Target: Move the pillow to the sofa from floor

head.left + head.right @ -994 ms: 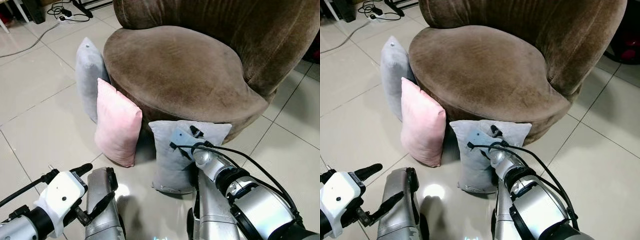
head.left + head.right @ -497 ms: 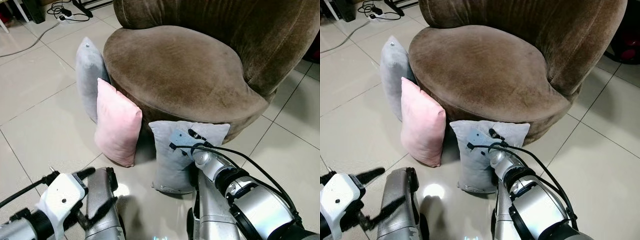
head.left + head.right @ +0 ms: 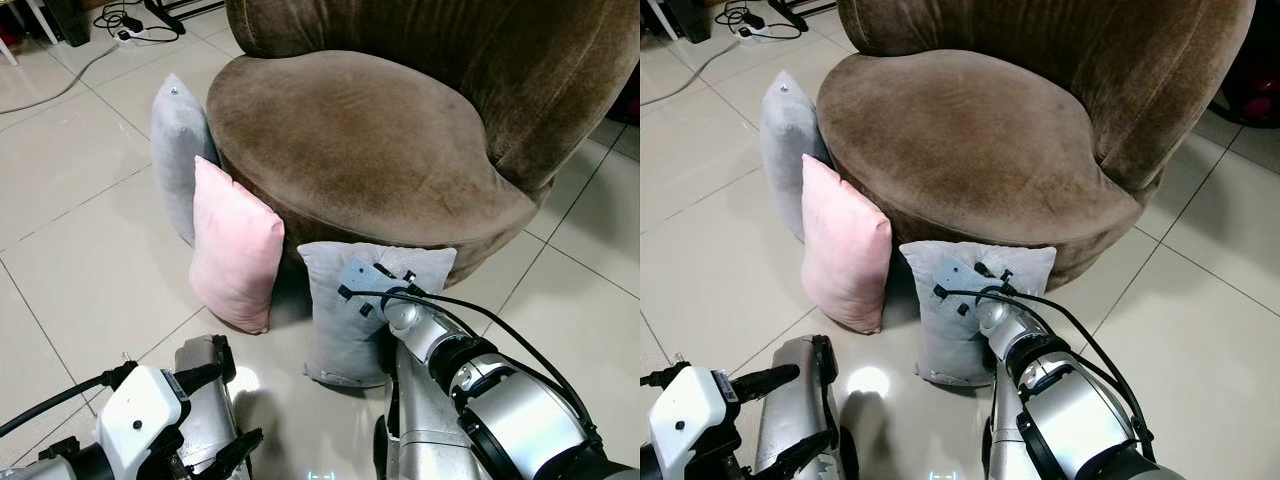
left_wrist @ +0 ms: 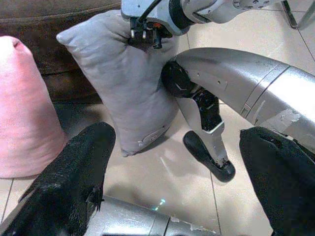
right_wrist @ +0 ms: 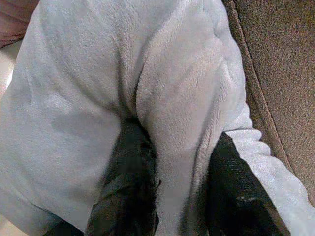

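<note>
A grey pillow (image 3: pixel 335 330) stands upright on the tiled floor against the front of the brown sofa (image 3: pixel 370 140). My right gripper (image 3: pixel 378 282) is at the pillow's top edge, shut on a fold of its fabric. In the right wrist view both black fingers (image 5: pixel 129 162) pinch that grey fold (image 5: pixel 172 98) between them. My left gripper (image 3: pixel 225 410) is low at the near left, open and holding nothing. In the left wrist view its gripper (image 4: pixel 177 182) spreads wide, facing the grey pillow (image 4: pixel 123 83) from a distance.
A pink pillow (image 3: pixel 235 250) and a second grey pillow (image 3: pixel 178 150) lean on the sofa's left side. Cables and a power strip (image 3: pixel 130 32) lie on the floor at the far left. My own silver legs (image 3: pixel 205 420) stand below the pillows. Open tiles stretch to the left and right.
My left gripper has moved nearer to me. My right gripper has stayed at the grey pillow's top, whose edge now sits slightly lower and more bunched.
</note>
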`<state>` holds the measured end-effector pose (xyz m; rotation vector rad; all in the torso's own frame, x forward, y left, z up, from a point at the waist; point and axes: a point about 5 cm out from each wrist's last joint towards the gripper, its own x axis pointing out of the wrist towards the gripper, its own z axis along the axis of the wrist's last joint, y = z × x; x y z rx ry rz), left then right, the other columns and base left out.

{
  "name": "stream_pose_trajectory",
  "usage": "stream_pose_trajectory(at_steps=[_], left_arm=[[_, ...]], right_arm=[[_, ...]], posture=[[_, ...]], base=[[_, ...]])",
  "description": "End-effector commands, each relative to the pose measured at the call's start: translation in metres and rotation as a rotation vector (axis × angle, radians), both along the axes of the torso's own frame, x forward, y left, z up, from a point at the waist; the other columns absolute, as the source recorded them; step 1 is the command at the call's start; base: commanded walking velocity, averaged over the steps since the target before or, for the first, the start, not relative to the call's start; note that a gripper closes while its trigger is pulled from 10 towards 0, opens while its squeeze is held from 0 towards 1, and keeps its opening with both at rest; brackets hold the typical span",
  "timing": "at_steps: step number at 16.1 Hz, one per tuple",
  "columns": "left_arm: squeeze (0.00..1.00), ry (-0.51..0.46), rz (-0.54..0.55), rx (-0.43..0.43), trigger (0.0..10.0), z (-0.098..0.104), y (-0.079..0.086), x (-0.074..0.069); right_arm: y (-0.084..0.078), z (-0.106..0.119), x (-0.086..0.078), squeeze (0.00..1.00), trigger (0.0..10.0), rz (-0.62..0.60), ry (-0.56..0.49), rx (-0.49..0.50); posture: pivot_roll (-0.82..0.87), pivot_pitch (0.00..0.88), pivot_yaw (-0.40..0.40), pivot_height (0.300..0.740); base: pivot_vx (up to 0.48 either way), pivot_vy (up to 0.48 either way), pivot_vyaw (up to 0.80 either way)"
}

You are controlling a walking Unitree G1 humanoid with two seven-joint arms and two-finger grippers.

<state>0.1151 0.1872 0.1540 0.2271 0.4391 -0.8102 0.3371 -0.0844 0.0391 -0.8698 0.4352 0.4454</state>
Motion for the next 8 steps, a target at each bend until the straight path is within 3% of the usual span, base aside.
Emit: stream_pose_trajectory(at_steps=[1, 8], left_arm=[[0.00, 0.018, 0.000, 0.005, 10.0, -0.0010, 0.0008, -0.0008], [0.00, 0.006, 0.012, 0.013, 10.0, -0.0022, 0.0016, 0.0045]], right_arm=[[-0.0004, -0.0107, -0.0083, 0.00, 0.0, -0.001, 0.045, 0.002], [0.0065, -0.0115, -0.0105, 0.00, 0.0, 0.024, 0.050, 0.026]], posture=[[0.07, 0.150, 0.000, 0.476], [0.07, 0.125, -0.003, 0.476]], base=[[0.000, 0.000, 0.00], [0.000, 0.000, 0.00]])
